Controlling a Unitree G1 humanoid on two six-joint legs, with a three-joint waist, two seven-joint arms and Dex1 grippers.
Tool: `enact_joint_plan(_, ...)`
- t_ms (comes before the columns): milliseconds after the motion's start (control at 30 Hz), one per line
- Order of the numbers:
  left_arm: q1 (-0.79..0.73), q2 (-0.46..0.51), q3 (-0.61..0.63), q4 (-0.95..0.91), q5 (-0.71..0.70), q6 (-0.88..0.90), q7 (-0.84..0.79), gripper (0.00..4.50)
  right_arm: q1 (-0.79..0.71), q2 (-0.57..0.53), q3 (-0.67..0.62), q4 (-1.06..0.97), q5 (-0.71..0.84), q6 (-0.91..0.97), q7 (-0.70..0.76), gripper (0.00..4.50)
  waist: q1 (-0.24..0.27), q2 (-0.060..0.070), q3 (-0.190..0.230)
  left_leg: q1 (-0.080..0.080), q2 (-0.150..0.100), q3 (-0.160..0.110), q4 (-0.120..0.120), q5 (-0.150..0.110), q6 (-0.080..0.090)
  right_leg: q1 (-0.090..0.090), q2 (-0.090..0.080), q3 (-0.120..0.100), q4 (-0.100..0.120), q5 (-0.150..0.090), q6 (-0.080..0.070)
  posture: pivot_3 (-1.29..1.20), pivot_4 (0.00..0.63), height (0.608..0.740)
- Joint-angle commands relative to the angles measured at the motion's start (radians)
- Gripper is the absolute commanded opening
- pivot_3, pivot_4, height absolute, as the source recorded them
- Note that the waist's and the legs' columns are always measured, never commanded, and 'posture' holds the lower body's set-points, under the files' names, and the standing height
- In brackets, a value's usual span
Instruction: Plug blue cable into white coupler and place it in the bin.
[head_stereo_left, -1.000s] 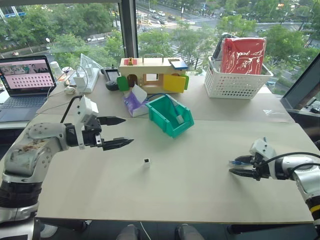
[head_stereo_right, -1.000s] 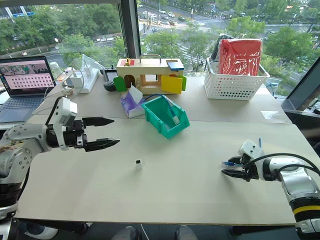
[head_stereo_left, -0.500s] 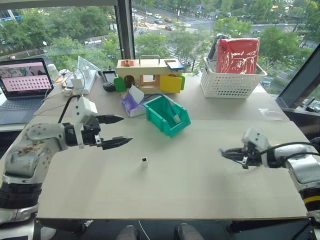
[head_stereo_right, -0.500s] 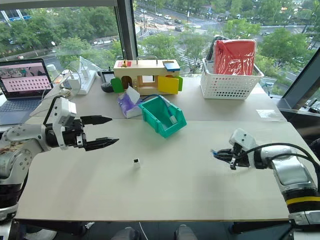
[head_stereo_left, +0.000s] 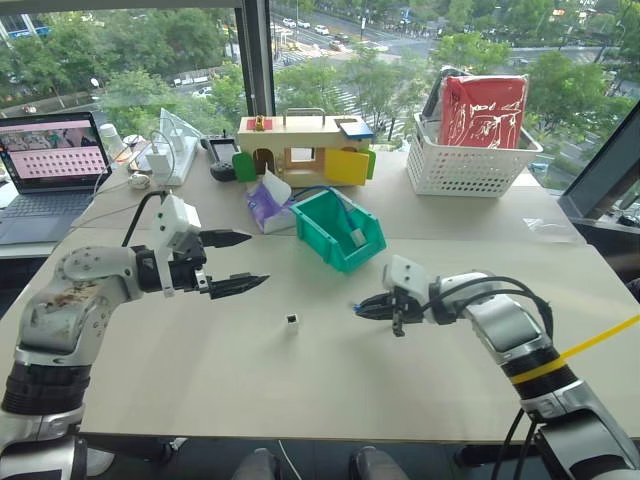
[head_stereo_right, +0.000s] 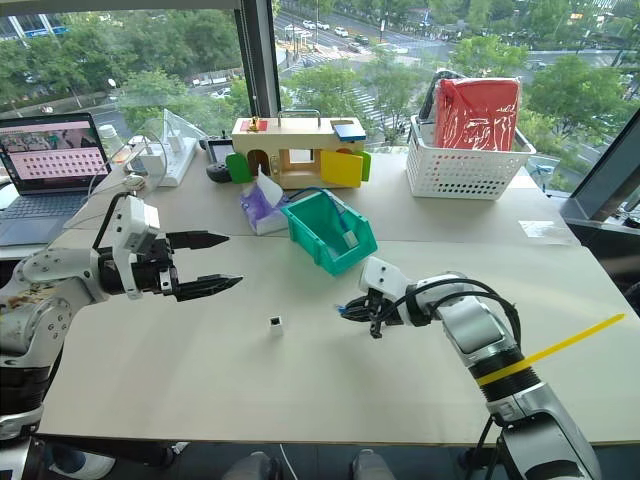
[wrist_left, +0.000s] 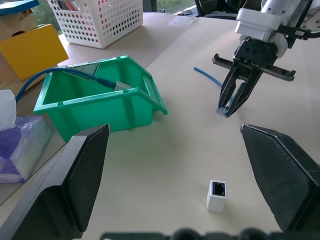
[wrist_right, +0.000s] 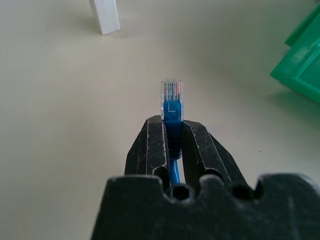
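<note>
While the right gripper (wrist_right: 172, 135) is clamped on the blue cable (wrist_right: 170, 107) just behind its clear plug, which juts out past the fingertips, the item inventory reads as follows.

Right gripper: closed on cable, plug pointed toward the left side of the table (head_stereo_left: 400, 400); rest of the cable trails back along the arm.

Left gripper (head_stereo_left: 232, 262): fingers spread wide, holding nothing, hovering left of centre above the table.

White coupler (head_stereo_left: 291, 321): standing alone and unsecured on the table, between the two grippers, apart from both; dark socket facing upward in the left wrist view.

Bin (head_stereo_left: 325, 236): teal-green, on the far side of the coupler, already containing another blue cord with a light-coloured piece on its end.

Risks, as judged:
- Coupler is small, light and unheld; a plug pushed at it would likely tip it over or slide it rather than seat.
- Plug sits on a flexible end; a slight misalignment with the socket could bend it or twist it in the grip.
- Wide left fingers may knock the coupler when closing on it.

Markings: no brand, label or legible writing on cable, coupler or bin; laptop (head_stereo_left: 50, 165) screen at far left too small to read.
</note>
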Motion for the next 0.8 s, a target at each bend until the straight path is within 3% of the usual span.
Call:
enact_joint_plan(33,-0.027,-0.002,-0.004,-0.026,-0.005,-0.006,-0.002,4.50,-0.016,0.018,0.012,0.030,-0.035,-0.036,-0.019,0.08,0.000,0.000,0.000,-0.002,0.000,0.000,0.000,0.000,0.000,-0.002,0.000,0.000,0.001,0.000,0.000,0.00,0.150,0.732)
enact_joint_plan(133,-0.044,-0.011,-0.027,-0.017,0.001,-0.014,-0.011,4.50,-0.029,0.036,0.028,0.093,-0.078,-0.094,-0.035,0.08,0.000,0.000,0.000,-0.003,0.000,0.000,0.001,0.000,0.000,-0.003,0.000,0.000,0.001,0.000,0.000,0.00,0.150,0.732)
enact_joint_plan(200,-0.061,-0.019,-0.049,-0.007,0.008,-0.022,-0.023,4.50,-0.047,0.047,0.035,0.132,-0.105,-0.138,-0.045,1.09,0.000,0.000,0.000,-0.003,0.000,0.000,0.001,0.000,0.000,-0.003,0.000,0.000,0.001,0.000,0.000,0.00,0.150,0.732)
enact_joint_plan(367,-0.153,-0.045,-0.161,0.061,0.059,-0.070,-0.126,4.50,-0.067,0.048,-0.007,0.074,-0.050,-0.108,0.012,2.70,0.000,0.000,0.000,-0.003,0.000,0.000,0.001,0.001,-0.001,-0.003,0.001,0.000,0.001,0.000,0.000,0.00,0.150,0.732)
enact_joint_plan(533,-0.346,-0.197,-0.335,0.262,0.180,-0.155,-0.190,4.50,0.006,-0.015,-0.097,-0.120,0.022,0.037,0.003,4.47,0.014,0.000,0.000,-0.005,-0.001,0.000,0.002,0.001,-0.001,-0.003,0.000,0.000,0.001,0.001,0.000,0.00,0.150,0.732)
enact_joint_plan(700,-0.450,-0.310,-0.458,0.477,0.320,-0.300,-0.257,4.50,0.135,-0.094,-0.187,-0.375,0.109,0.239,-0.033,4.47,0.020,0.000,0.000,-0.006,-0.002,-0.001,0.004,0.000,0.000,-0.003,0.000,0.000,0.000,0.000,0.000,0.00,0.150,0.732)
enact_joint_plan(800,-0.524,-0.384,-0.557,0.681,0.445,-0.390,-0.278,4.50,0.293,-0.157,-0.328,-0.570,0.170,0.379,-0.094,4.47,0.025,0.000,0.000,-0.007,-0.002,-0.003,0.004,0.000,0.000,-0.004,0.001,0.000,0.001,0.000,0.000,0.00,0.150,0.732)
